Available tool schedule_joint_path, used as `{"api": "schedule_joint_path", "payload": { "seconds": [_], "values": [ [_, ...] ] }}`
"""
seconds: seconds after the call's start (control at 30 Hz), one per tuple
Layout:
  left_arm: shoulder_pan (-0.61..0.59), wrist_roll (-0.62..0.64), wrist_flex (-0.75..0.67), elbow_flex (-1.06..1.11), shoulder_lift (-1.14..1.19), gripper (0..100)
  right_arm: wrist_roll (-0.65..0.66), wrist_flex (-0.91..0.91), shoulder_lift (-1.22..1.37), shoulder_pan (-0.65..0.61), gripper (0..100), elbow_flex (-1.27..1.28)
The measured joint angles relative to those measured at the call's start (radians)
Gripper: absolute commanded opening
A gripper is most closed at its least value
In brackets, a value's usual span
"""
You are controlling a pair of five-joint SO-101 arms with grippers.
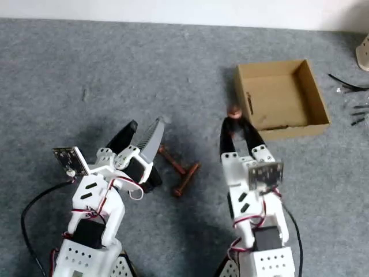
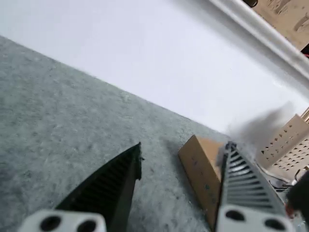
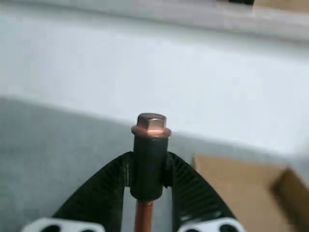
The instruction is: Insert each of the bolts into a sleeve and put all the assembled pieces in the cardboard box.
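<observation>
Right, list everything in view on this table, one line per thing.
Cardboard box: one, brown, open-topped, on the table ahead of the right arm.
Loose bolts: two, copper, lying on the table between the arms.
Held bolt: one, copper, its head sticking out of the sleeve.
Sleeve: one, black, around the held bolt.
Cables: a few, black, on the table beyond the box.
Table: one, grey covering.
Left gripper: one, white body with dark fingers, open, beside the loose bolts.
Right gripper: one, white body with black fingers, shut on the sleeve, just short of the box.
</observation>
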Motion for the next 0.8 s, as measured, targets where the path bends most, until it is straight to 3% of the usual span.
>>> {"api": "schedule_joint_path", "payload": {
  "seconds": [0.4, 0.63, 0.8],
  "values": [
    [0.000, 0.000, 0.015, 0.000, 0.000, 25, -0.018, -0.193, 0.967, 0.141, 0.5, -0.526],
    [0.000, 0.000, 0.015, 0.000, 0.000, 25, -0.284, -0.196, 1.531, 0.304, 0.6, -0.844],
    [0.000, 0.000, 0.015, 0.000, 0.000, 25, -0.336, -0.196, 1.781, 0.365, 0.6, -0.970]
  ]
}}
